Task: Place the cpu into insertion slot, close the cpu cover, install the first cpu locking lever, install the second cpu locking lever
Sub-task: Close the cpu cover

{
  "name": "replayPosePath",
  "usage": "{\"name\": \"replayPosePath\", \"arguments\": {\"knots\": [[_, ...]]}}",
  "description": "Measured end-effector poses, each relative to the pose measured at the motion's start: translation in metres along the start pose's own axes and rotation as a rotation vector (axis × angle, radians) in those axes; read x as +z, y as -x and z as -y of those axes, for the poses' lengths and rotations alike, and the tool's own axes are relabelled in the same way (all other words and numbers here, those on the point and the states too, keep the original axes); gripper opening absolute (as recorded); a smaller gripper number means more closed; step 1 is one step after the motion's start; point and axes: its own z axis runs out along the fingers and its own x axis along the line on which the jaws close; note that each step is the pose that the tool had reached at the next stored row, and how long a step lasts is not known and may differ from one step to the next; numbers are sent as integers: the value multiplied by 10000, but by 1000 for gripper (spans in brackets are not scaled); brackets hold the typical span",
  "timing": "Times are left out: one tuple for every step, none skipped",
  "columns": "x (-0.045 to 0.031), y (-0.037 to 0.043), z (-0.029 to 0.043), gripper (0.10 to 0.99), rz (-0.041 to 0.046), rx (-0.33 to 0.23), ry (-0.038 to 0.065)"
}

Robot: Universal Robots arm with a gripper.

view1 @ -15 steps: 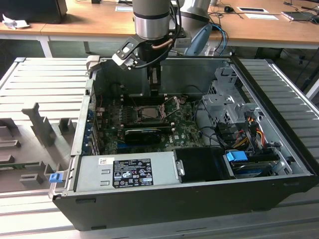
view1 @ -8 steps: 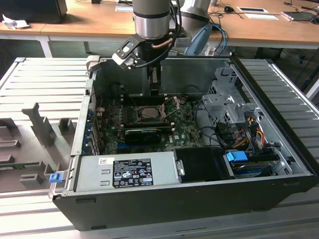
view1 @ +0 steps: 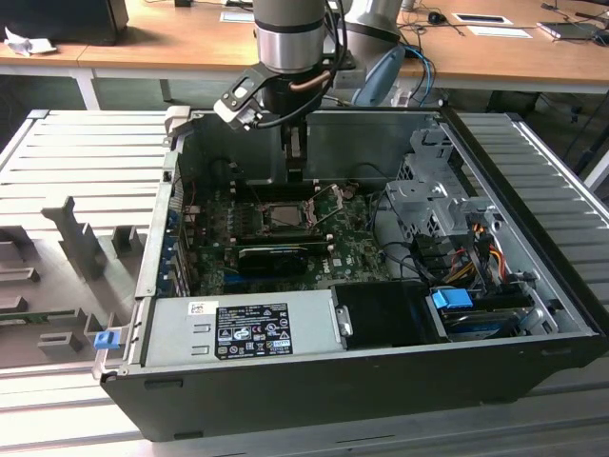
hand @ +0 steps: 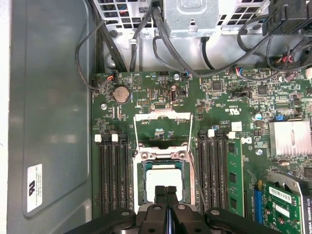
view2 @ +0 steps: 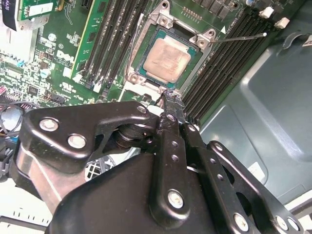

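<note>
hanging near one cpu (view2: pixel 166 59) seated in one insertion slot (hand: pixel 141 181), my gripper (hand: pixel 166 190) is pressed together, empty; one cpu cover (hand: pixel 163 115) stands raised toward the exterior view's right.

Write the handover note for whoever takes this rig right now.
The gripper is shut and empty, close above the near edge of the cpu.
The cpu sits in the insertion slot.
The cpu cover lies flipped open; one locking lever stands free.
Done: cpu placed.
Left: cover to close, both levers to latch.
</note>
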Motion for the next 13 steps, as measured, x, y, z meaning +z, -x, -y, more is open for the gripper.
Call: {"name": "replayPosePath", "arguments": {"knots": [[-2,0,0,106,0,0,0],[-4,0,0,106,0,1,-1],[-6,0,0,106,1,1,0],[-9,0,-1,106,0,2,0],[-10,0,-1,106,-1,3,1],[-16,0,-1,106,2,3,-1],[-22,0,-2,106,3,4,-2],[-28,-1,-2,106,2,5,-1],[-45,-1,-4,106,2,5,-1],[-60,-1,-5,106,2,6,-1],[-73,-1,-6,106,1,6,0],[-84,-2,-7,106,0,6,0],[-83,-2,-8,106,-1,6,0]]}}
